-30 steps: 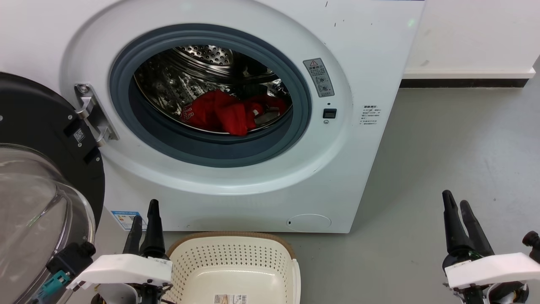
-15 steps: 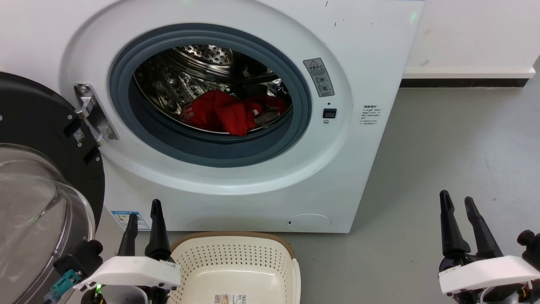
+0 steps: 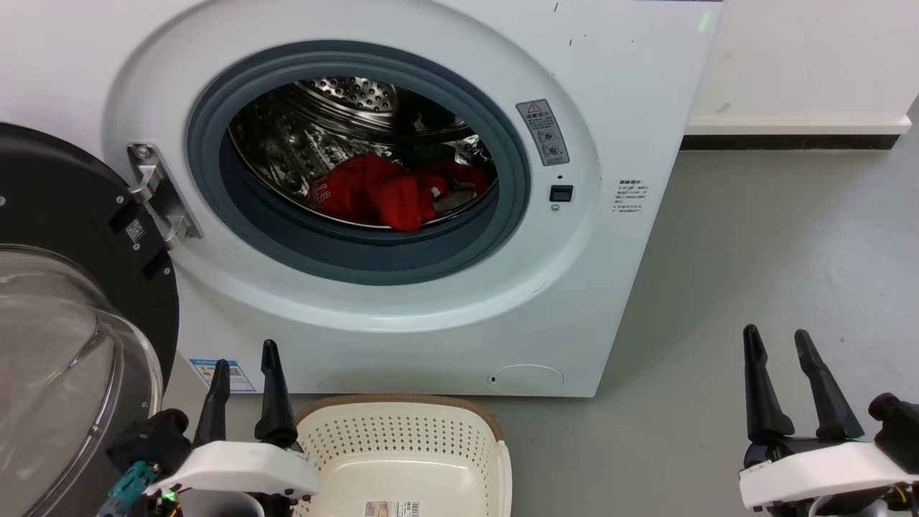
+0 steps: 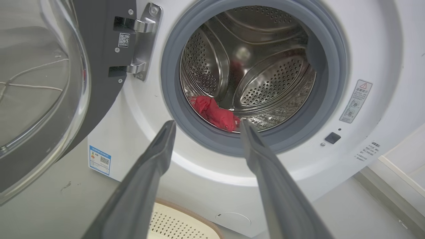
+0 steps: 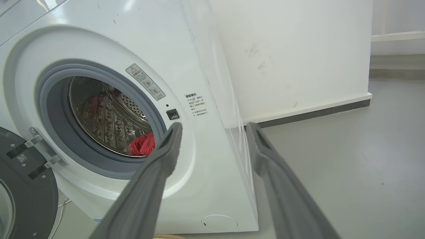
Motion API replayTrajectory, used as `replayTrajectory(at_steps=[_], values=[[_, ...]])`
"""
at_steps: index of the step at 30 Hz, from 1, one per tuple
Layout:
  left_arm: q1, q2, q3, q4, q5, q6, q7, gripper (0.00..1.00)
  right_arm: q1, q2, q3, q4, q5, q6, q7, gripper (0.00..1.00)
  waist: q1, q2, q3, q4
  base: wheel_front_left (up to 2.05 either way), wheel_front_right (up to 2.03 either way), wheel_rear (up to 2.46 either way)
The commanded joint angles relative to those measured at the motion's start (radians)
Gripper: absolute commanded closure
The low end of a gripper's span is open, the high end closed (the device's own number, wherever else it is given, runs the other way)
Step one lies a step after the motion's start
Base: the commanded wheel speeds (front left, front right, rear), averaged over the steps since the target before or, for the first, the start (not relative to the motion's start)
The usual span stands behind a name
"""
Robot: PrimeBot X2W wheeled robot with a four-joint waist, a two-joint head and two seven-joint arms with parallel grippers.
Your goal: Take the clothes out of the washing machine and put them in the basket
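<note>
The red clothes [image 3: 388,190] lie bunched at the bottom of the steel drum of the white washing machine [image 3: 617,93], whose door [image 3: 64,287] hangs open at the left. They also show low in the drum as clothes [image 4: 214,113] and clothes [image 5: 142,145] in the wrist views. The cream basket [image 3: 402,438] stands on the floor in front of the machine, holding nothing but its label. My left gripper [image 3: 244,359] is open at the lower left beside the basket. My right gripper [image 3: 777,341] is open over the floor at the lower right. Both hold nothing.
The open black-framed glass door takes up the left side next to my left arm. Grey floor [image 3: 775,244] stretches right of the machine to a white wall [image 3: 797,64] with a dark skirting strip.
Both grippers have stayed open and turned slightly, but have barely moved from their places. The clothes, basket and door have not moved.
</note>
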Motion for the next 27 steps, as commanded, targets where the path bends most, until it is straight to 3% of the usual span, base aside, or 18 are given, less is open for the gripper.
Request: replayTrajectory(at_steps=[1,27], values=[[0.001,0.002,-0.002,-0.015,0.025,0.003,-0.009,0.00,0.003,0.000,0.001,-0.016,-0.031,0.000,-0.012,0.00,0.0000,0.0000,0.000,0.000,0.00,0.00,0.00],[0.031,0.002,-0.019,-0.001,0.233,-0.005,-0.067,0.00,0.042,0.000,0.003,-0.055,-0.286,0.000,-0.071,0.00,0.0000,0.0000,-0.001,0.003,0.00,0.00,0.00]])
